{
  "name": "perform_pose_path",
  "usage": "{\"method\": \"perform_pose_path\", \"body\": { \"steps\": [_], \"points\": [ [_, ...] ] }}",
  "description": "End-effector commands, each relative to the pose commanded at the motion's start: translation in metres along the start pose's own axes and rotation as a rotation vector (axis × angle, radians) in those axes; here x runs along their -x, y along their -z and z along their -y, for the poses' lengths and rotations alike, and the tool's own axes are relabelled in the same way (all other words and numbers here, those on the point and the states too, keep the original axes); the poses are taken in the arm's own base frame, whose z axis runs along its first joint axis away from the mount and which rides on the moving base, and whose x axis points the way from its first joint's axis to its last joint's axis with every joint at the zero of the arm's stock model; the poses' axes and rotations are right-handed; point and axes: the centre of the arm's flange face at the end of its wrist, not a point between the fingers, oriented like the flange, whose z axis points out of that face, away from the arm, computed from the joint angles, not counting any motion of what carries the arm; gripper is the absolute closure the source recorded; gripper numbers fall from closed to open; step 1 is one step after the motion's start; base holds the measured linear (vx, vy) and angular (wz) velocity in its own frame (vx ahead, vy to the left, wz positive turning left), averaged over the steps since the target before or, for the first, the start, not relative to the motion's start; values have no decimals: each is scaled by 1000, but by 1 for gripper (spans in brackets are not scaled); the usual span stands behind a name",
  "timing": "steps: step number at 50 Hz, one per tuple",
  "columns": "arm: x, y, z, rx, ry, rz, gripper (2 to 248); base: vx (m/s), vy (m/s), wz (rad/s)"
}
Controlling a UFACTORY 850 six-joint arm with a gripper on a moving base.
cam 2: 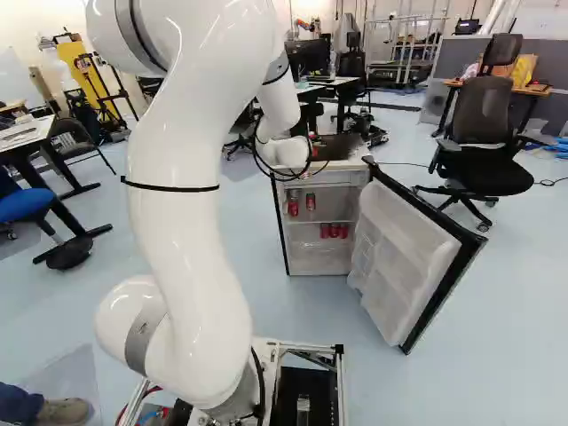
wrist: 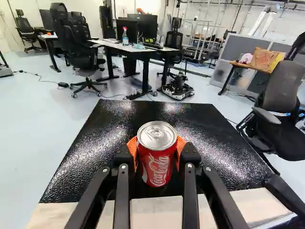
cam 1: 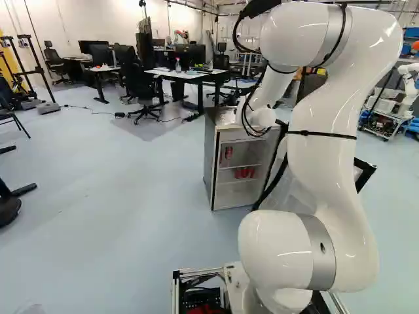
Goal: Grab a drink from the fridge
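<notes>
i have the red can between my jaws, which stand about a can's width apart with an orange pad pressed to each side of it, and in the wrist view it sits upright over the black top of the fridge; whether its base touches that top i cannot tell. if it is full, i'd expect it to be fairly heavy for its size and stiff while sealed, but thin-walled, so too hard a squeeze could dent it. cold metal may also sweat and turn slippery. the straight side wall, around the middle, is where i'd want the pads, clear of the narrowed rim and the tab, and that looks close to what i've got. the wrist view gives me that grip and the sealed lid, but nothing of the fridge's inside. for that i look to the right base view: the door swung wide open, two cans on the fridge's upper shelf and a row of more cans on the shelf below. the left base view also shows cans in there, but my arm covers most of the door.
</notes>
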Motion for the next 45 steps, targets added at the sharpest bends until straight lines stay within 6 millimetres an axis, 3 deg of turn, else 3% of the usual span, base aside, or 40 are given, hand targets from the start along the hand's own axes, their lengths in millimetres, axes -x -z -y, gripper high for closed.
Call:
{"method": "perform_pose_path", "body": {
  "steps": [36,37,41,42,45],
  "points": [
    [2,-5,1,19,-23,29,151,0,0,0],
    [2,-5,1,19,-23,29,138,0,0,0],
    [2,-5,1,19,-23,29,138,0,0,0],
    [2,-5,1,19,-23,29,104,0,0,0],
    [2,-5,1,19,-23,29,104,0,0,0]
  ]
}}
